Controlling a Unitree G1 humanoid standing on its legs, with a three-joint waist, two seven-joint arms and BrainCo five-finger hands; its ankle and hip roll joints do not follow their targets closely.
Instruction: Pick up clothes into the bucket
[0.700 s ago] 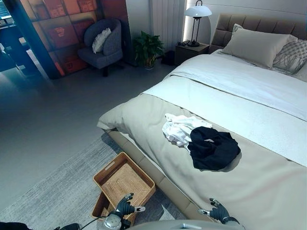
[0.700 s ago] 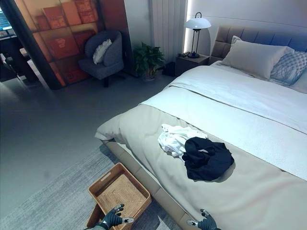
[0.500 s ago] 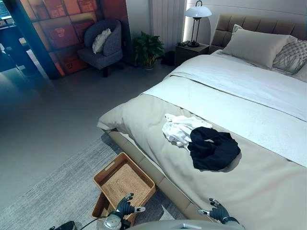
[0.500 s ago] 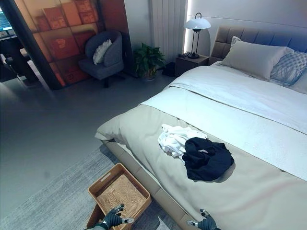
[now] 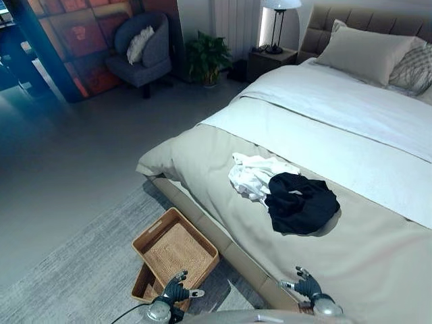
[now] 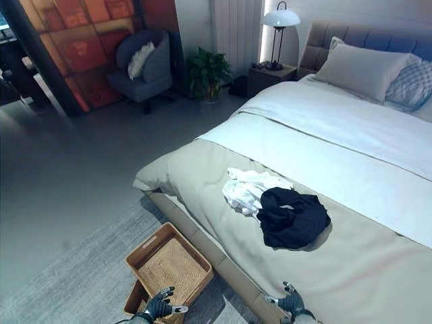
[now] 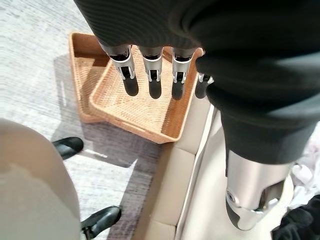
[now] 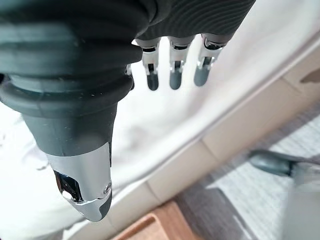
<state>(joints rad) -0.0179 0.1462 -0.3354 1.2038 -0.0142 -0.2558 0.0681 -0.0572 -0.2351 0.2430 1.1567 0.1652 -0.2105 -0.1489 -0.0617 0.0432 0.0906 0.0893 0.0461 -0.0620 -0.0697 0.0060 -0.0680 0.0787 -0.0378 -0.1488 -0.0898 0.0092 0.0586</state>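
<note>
While nothing has yet been grasped, two garments are seen heaped on the bed, well in from its near edge: a black garment lying partly over a white garment. Both hands are held low with fingers spread and empty. The right hand is poised over the bed's near edge, and the clothes lie well apart from it, ahead and slightly to its left. The left hand hangs above the wicker basket on the rug beside the bed, so the right is judged the nearer.
</note>
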